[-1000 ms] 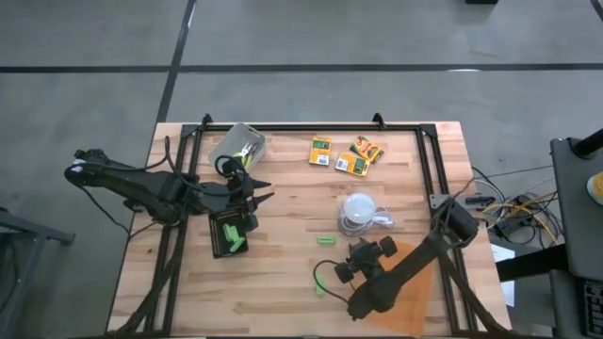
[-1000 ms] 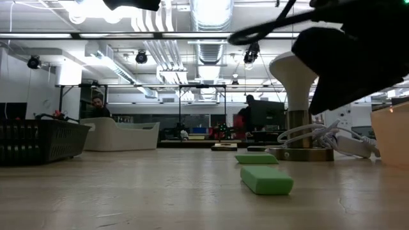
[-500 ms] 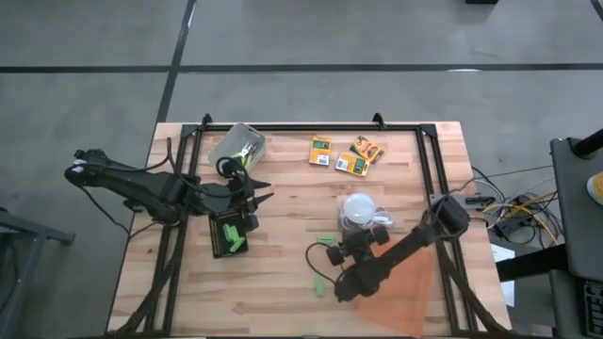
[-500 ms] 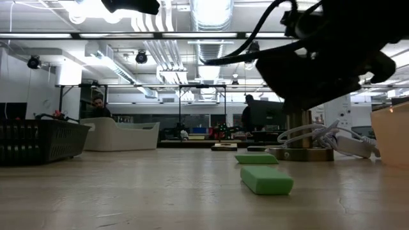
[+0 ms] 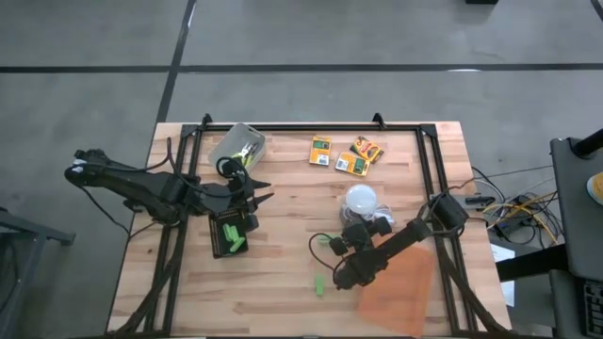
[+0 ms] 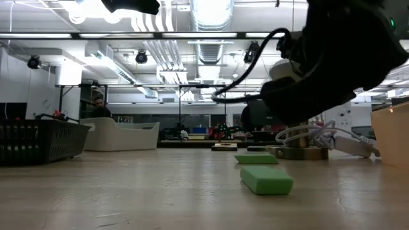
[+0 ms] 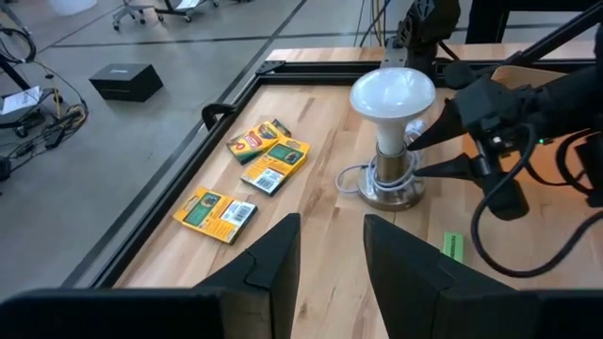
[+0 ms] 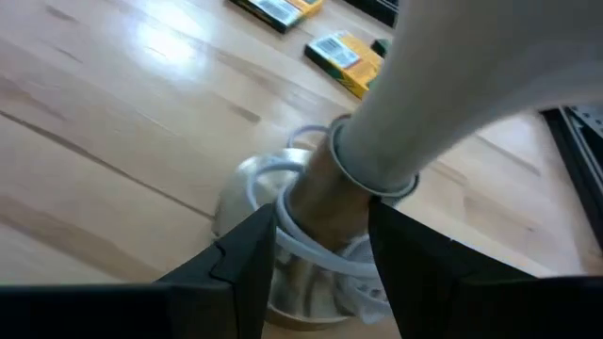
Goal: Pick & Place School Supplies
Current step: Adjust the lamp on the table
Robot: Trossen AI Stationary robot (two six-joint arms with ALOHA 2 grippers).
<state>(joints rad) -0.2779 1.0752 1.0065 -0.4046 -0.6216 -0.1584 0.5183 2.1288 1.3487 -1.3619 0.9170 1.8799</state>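
Right gripper (image 5: 350, 247) is hovering beside the white lamp (image 5: 359, 200), fingers parted around the lamp's neck in the wrist view, gripping nothing. Left gripper (image 5: 262, 189) is waiting over the black tray (image 5: 221, 229), jaws apart and empty. Green sticks are lying on the table: two (image 5: 321, 283) near the right arm, others (image 5: 234, 237) in the tray. Three orange boxes (image 7: 271, 165) are sitting near the far edge

Green stick (image 5: 322, 282) half under right arm — lamp (image 8: 452, 85) top cropped.
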